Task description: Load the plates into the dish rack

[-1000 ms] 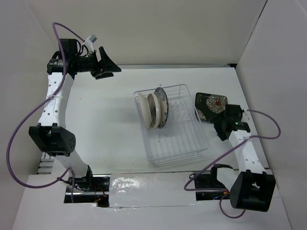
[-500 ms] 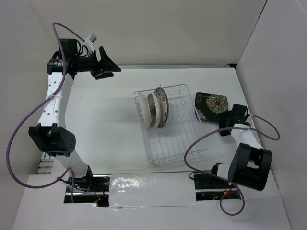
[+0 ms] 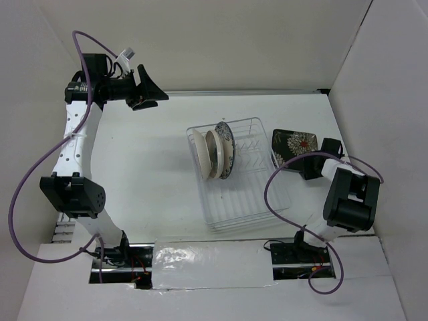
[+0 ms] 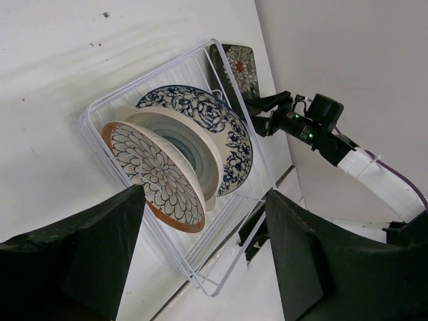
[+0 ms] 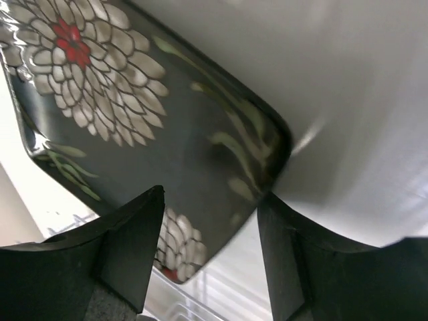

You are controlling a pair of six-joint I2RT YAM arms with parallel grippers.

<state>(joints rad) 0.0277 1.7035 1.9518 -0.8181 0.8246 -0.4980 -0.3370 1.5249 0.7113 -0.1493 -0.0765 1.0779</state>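
Observation:
The wire dish rack point(image 3: 249, 215) holds three upright plates at its far end: a brown-white radial one point(image 3: 198, 154), a cream one with a blue centre point(image 3: 213, 155) and a blue floral one point(image 3: 227, 148). The dark squarish floral plate point(image 3: 293, 145) lies on the table right of the rack. My right gripper point(image 3: 300, 165) is open at its near edge. In the right wrist view its near corner point(image 5: 221, 154) sits between the open fingers of my right gripper point(image 5: 210, 227). My left gripper point(image 3: 151, 94) is open and empty, held high at the far left.
The left wrist view looks down on the rack point(image 4: 212, 293), the three plates, the dark plate point(image 4: 241, 65) and my right arm point(image 4: 314, 126). White walls close in the table at the back and right. The rack's near half holds nothing.
My right arm has folded back and its wrist has swung toward the far right, bringing the gripper to the dark plate's near edge. The left arm and the racked plates have not moved.

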